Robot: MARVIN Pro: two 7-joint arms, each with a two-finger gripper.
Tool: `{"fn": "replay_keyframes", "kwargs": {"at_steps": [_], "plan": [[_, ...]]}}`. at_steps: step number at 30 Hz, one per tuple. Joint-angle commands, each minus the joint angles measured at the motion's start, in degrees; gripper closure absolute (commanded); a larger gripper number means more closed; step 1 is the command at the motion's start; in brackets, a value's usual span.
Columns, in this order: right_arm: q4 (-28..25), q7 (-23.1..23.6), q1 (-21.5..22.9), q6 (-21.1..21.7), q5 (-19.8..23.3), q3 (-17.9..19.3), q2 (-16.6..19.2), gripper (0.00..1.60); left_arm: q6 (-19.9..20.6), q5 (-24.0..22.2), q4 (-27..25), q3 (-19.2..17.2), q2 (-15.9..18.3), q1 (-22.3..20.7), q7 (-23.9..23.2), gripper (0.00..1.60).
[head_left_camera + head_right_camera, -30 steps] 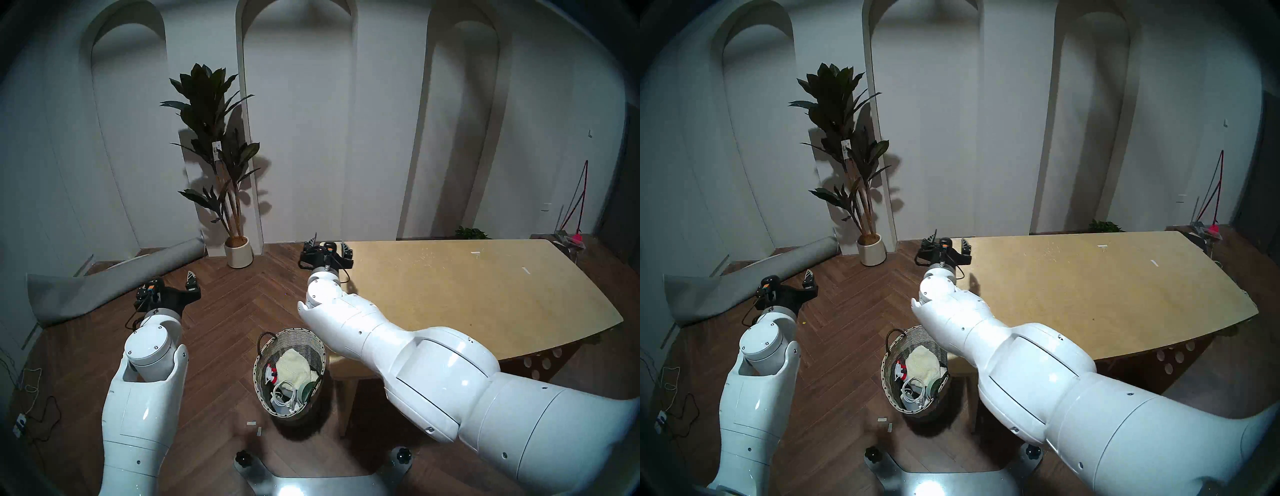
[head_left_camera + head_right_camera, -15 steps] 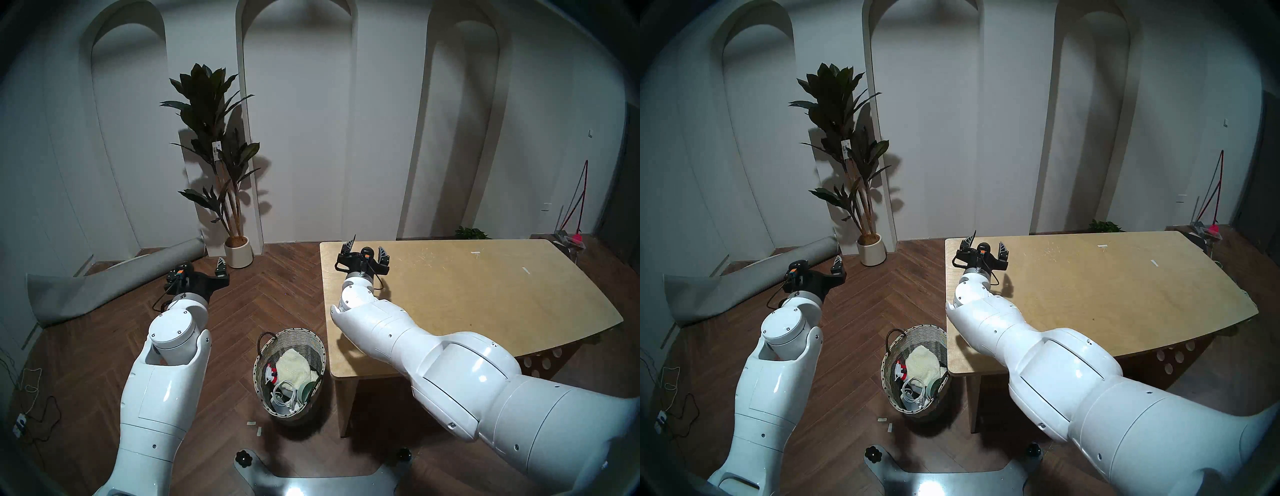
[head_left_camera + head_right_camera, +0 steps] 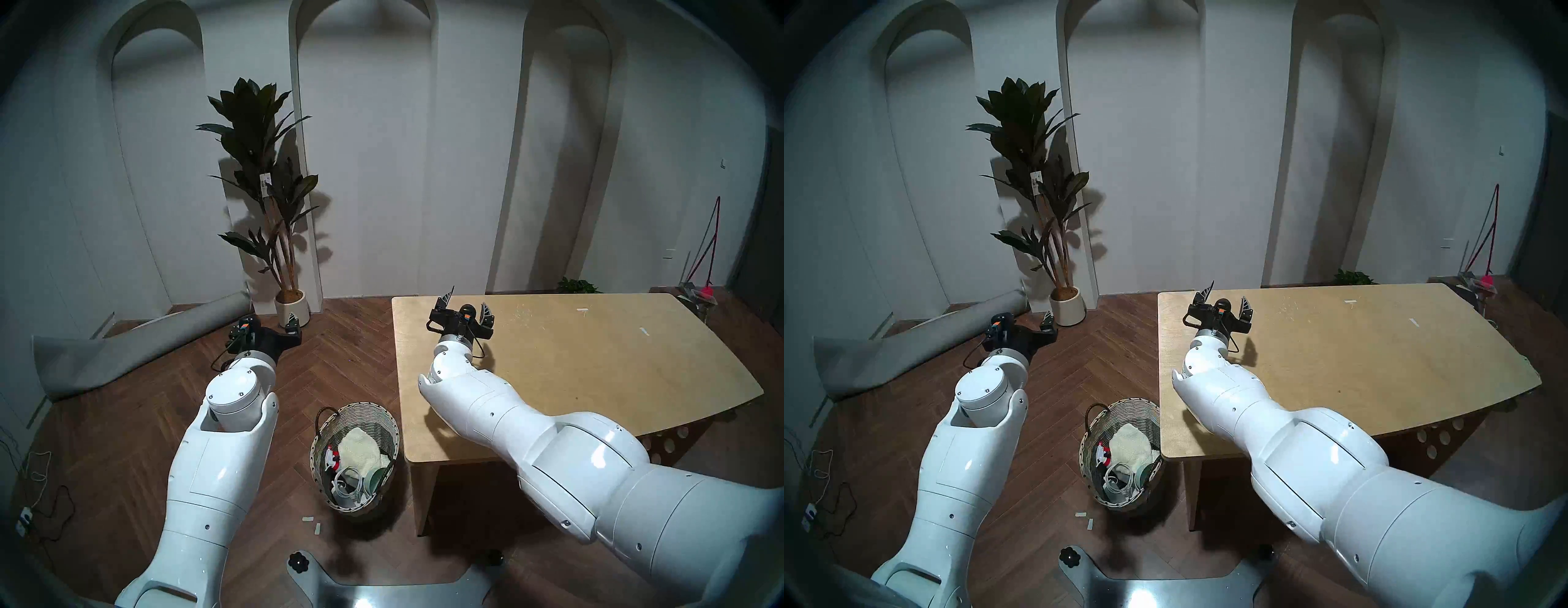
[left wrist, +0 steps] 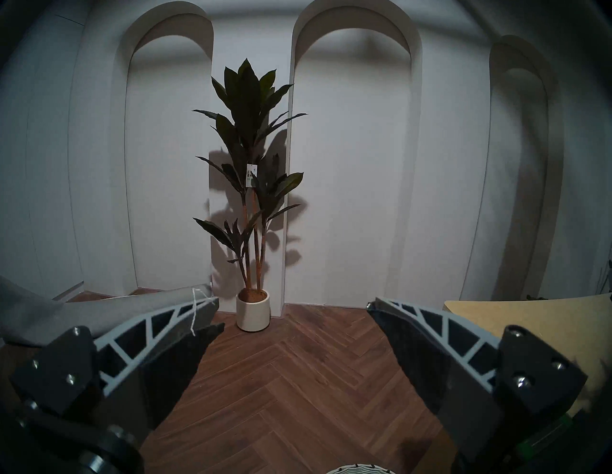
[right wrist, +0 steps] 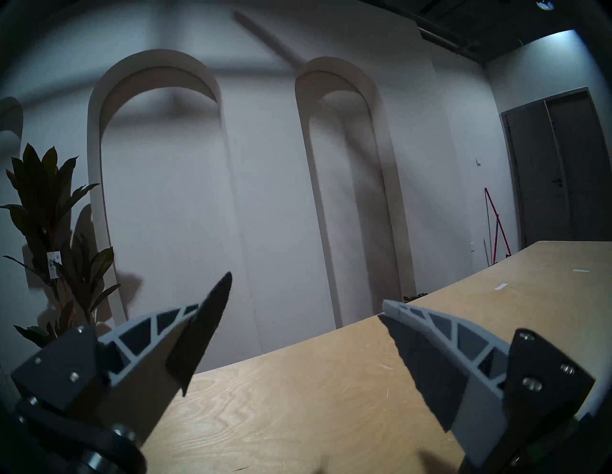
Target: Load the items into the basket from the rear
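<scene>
Cloth (image 3: 359, 450), cable (image 3: 348, 484) and bowl (image 3: 375, 482) all lie inside the basket (image 3: 384, 418) — loading looks done. Both grippers — left (image 4: 293, 319), right (image 5: 306, 298) — gape empty, well beyond the basket.

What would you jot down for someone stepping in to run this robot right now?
Left gripper: open, empty, out over the floor, facing the potted plant.
Right gripper: open, empty, above the wooden table.
The basket stands on the floor by the table's corner. In it lie the cream cloth, the white cable coil and the mint-green bowl, plus a small red-and-white item.
Done: all the visible items are in the basket.
Left: apparently nothing to load; only tape scraps show on the tabletop.
</scene>
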Motion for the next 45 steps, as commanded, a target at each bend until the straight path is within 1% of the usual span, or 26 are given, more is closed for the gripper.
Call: {"fn": "replay_keyframes", "kwargs": {"at_steps": [1, 8, 13, 24, 32, 42, 45], "plan": [[-2.7, 0.1, 2.4, 0.2, -0.8, 0.0, 1.8, 0.0, -0.6, 0.1, 1.1, 0.8, -0.5, -4.6, -0.5, 0.0], [-4.1, 0.1, 3.8, 1.1, -2.1, -0.3, 4.7, 0.0, -0.9, 0.4, 4.5, 1.8, -1.1, -7.4, -1.0, 0.0], [-5.0, 0.8, 3.5, 2.7, -2.8, -0.9, 5.5, 0.0, -1.1, 0.6, 6.8, 2.2, -1.3, -9.6, -1.3, 0.0], [-7.6, 3.7, 2.8, 6.8, -4.0, -3.5, 7.1, 0.0, -1.8, 1.1, 12.0, 2.7, -1.7, -13.7, -1.7, 0.0], [-10.0, 5.6, 2.7, 9.8, -4.0, -4.3, 9.4, 0.0, -2.6, 1.6, 15.7, 3.0, -2.1, -16.2, -2.0, 0.0], [-12.7, 7.7, 1.0, 13.4, -3.2, -4.8, 11.5, 0.0, -3.8, 2.2, 19.4, 3.3, -2.7, -18.4, -2.1, 0.0], [-14.4, 8.9, 0.1, 14.7, -2.9, -5.0, 12.6, 0.0, -4.3, 2.6, 21.0, 3.5, -2.9, -19.3, -2.1, 0.0]]}}
